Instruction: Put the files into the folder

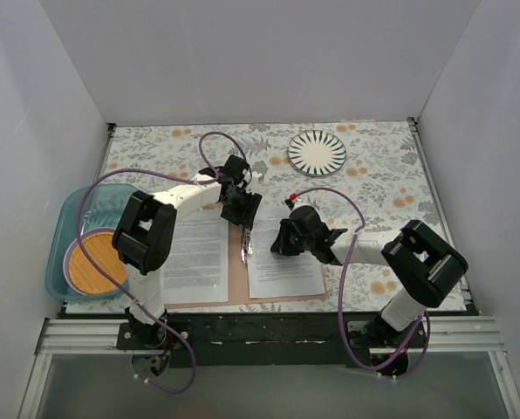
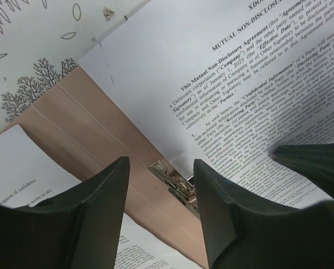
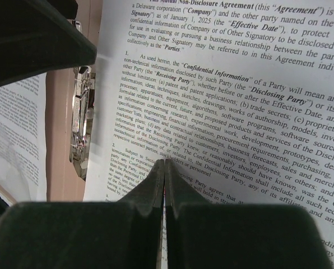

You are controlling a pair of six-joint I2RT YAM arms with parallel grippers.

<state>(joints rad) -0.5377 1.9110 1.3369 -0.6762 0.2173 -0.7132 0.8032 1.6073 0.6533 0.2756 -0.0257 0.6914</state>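
The folder (image 1: 238, 272) lies open, with files (image 1: 196, 257) on both halves. The left gripper (image 1: 244, 218) hangs over its spine, jaws half apart and empty. The right gripper (image 1: 276, 244) is closed, tips at the right-hand sheet. Only the wrist views make the fastener (image 3: 80, 120) and the print clear.

1. Two files (image 1: 195, 257), both printed sheets, that's the count!
2. One folder (image 1: 237, 284), with one fastener (image 1: 245, 249).
3. One striped plate (image 1: 317, 152).
4. One tray (image 1: 61, 218), holding one woven disc (image 1: 94, 262).
5. And two arms: left arm (image 1: 147, 234), right arm (image 1: 421, 257).
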